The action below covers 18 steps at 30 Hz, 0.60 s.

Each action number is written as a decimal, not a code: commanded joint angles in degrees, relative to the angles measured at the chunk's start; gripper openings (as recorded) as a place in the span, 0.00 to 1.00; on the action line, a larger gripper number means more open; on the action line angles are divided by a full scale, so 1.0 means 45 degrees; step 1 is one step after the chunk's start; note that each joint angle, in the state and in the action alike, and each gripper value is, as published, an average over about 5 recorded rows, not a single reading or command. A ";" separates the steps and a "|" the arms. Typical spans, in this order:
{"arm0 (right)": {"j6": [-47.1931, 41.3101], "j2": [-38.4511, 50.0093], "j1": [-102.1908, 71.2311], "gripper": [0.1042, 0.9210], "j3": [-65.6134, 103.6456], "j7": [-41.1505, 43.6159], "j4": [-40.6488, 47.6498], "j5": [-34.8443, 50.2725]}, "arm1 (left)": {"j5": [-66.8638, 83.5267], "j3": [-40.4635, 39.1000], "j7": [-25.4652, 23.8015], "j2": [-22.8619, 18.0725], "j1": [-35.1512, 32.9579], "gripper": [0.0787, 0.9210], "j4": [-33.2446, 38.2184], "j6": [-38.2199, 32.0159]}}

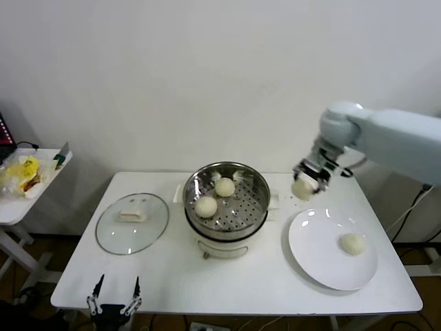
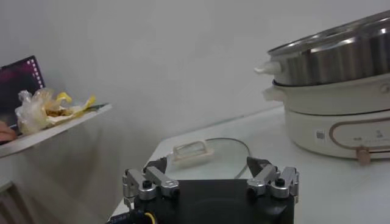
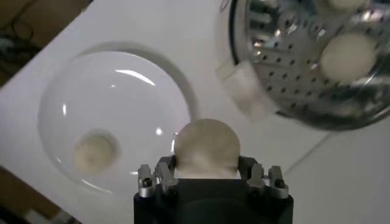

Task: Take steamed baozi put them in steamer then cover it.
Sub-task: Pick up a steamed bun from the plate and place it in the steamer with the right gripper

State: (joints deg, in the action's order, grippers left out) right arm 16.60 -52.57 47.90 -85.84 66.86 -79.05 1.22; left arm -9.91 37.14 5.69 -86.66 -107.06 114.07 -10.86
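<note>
My right gripper (image 1: 304,186) is shut on a cream-white baozi (image 3: 206,148) and holds it in the air to the right of the steamer (image 1: 258,181), above the table between steamer and plate. Two baozi (image 1: 224,186) (image 1: 206,206) lie on the steamer's perforated floor. One more baozi (image 1: 353,243) rests on the white plate (image 1: 317,252). The glass cover (image 1: 132,222) with its white bar handle lies flat on the table left of the steamer. My left gripper (image 1: 114,298) stands open and empty at the table's front left edge.
A small side table (image 1: 21,200) with a yellow bag of food stands to the far left. The wall runs close behind the table. The steamer's white base (image 2: 341,122) rises to the right of the left gripper.
</note>
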 commanded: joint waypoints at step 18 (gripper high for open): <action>0.3133 -0.6042 -0.3270 0.69 0.0990 0.0920 0.0946 -0.2878 | 0.0219 0.0190 0.0036 0.0250 -0.0247 0.88 -0.0102 -0.0110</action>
State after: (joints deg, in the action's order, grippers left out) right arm 28.00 -73.39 41.91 -82.69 70.19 -76.46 -6.41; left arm -9.11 37.92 5.89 -85.47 -108.07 113.66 -11.45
